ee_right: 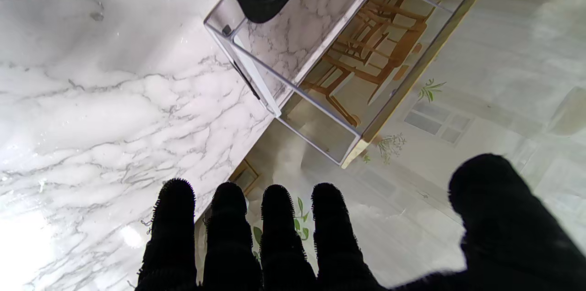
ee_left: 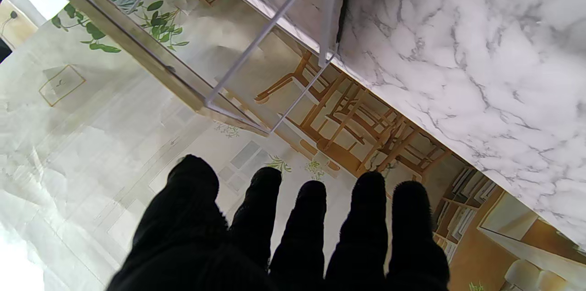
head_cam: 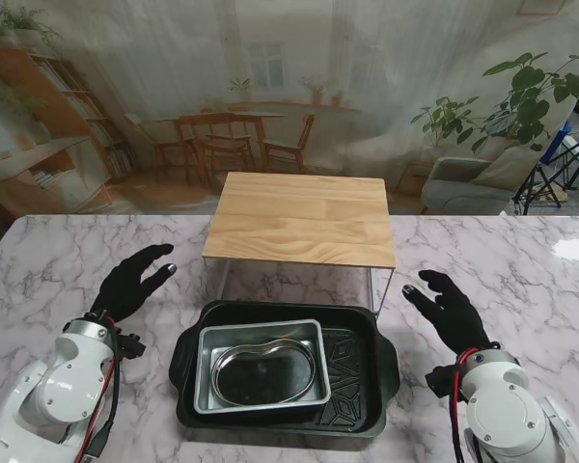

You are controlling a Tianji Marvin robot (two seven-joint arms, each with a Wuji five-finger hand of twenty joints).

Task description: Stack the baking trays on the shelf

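A white marble table (head_cam: 58,251) fills the scene, backed at its far edge by a printed room backdrop (head_cam: 125,77). In the middle of the far half stands the shelf (head_cam: 301,217), a pale wooden top on thin white wire legs, with nothing on it. Just near of it, partly reaching under its front edge, lies the black baking tray (head_cam: 362,371), handles at its left and right ends. Nested inside that tray, toward its left side, sits a rectangular silver tray (head_cam: 261,365), and inside that rests a smaller rounded metal pan (head_cam: 265,368). The left hand (head_cam: 130,283) hovers over the table left of the trays, fingers spread and holding nothing. The right hand (head_cam: 451,311) is right of the trays, likewise spread and empty.
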